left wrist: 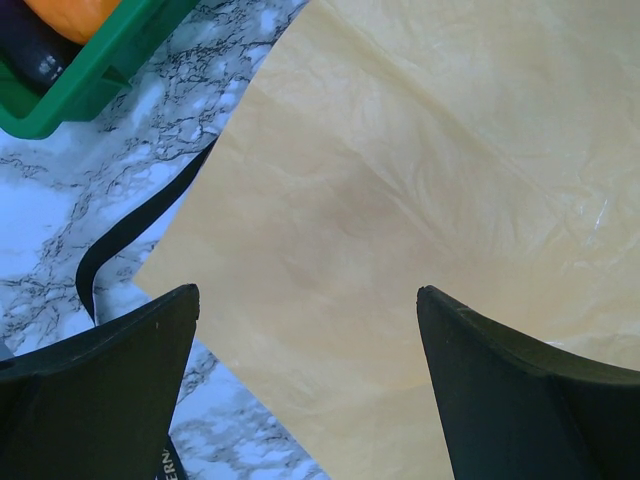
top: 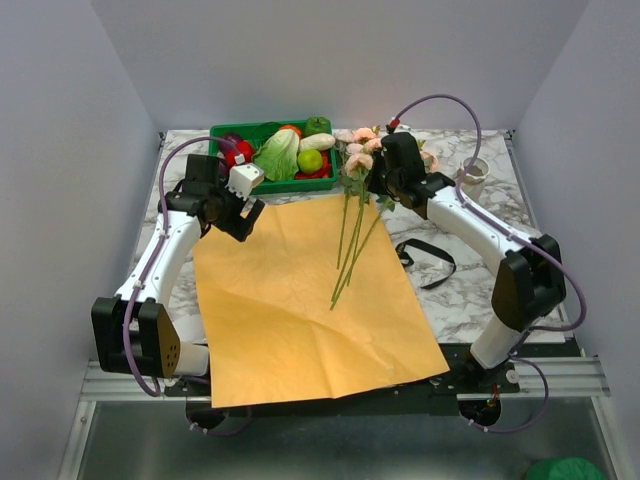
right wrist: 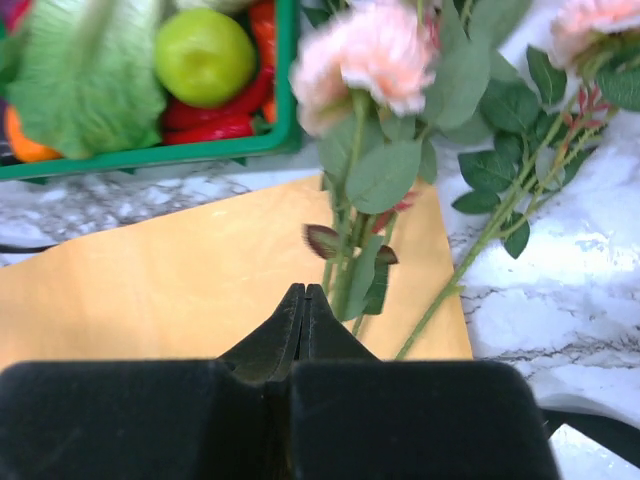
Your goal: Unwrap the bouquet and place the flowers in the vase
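Observation:
The orange paper sheet [top: 300, 300] lies spread flat on the marble table. Several peach-pink flowers [top: 360, 150] rest at its far right corner, their green stems [top: 350, 250] lying across the paper. My right gripper [top: 378, 185] hangs over the stems just below the blooms. In the right wrist view it [right wrist: 305, 292] is shut, a stem [right wrist: 345, 270] passing just right of the tips and nothing seen between the fingers. My left gripper [top: 243, 222] [left wrist: 308, 295] is open over the paper's far left corner [left wrist: 400, 180]. The black ribbon [top: 430, 262] lies loose to the right. The vase [top: 473, 178] stands at the far right.
A green tray [top: 225, 130] of plastic vegetables sits at the back, left of the blooms, and shows in both wrist views [right wrist: 150, 160] [left wrist: 90, 75]. A black strip [left wrist: 130, 230] runs under the paper's left corner. More roses [right wrist: 600, 25] lie on bare marble to the right.

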Robot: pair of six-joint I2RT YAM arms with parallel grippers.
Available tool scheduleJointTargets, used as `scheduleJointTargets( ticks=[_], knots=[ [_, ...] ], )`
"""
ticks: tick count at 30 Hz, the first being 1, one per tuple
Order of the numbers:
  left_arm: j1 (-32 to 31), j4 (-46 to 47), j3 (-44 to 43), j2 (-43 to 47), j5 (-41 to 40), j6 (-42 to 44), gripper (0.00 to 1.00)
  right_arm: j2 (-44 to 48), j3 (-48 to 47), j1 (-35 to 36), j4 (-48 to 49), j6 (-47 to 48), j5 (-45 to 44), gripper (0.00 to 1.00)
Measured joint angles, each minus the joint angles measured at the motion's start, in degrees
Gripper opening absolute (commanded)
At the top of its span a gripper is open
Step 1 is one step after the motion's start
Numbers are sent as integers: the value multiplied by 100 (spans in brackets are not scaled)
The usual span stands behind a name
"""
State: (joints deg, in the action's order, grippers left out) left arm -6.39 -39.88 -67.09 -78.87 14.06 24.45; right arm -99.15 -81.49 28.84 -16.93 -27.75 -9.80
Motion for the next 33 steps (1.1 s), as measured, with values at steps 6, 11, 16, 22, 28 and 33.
scheduleJointTargets(
  ticks=[6, 11, 16, 22, 28, 33],
  knots=[
    [0, 4, 96, 144, -11, 0, 99, 981, 785, 146, 684, 391, 2, 1],
    [0, 7, 103, 151, -11, -2, 99, 1241, 789, 153, 713, 654, -20, 24],
    [0, 15, 105, 151, -11, -2, 99, 774, 487, 153, 299, 579, 46, 47],
    [0, 74, 203, 151, -11, 0, 99, 249, 997, 155, -236, 293, 350, 51],
    [0, 96, 229, 151, -11, 0, 99, 81, 1353, 177, -608, 111, 505, 50],
    [0, 105, 229, 151, -11, 0, 99, -275, 1287, 186, -632, 70, 498, 46]
  ],
)
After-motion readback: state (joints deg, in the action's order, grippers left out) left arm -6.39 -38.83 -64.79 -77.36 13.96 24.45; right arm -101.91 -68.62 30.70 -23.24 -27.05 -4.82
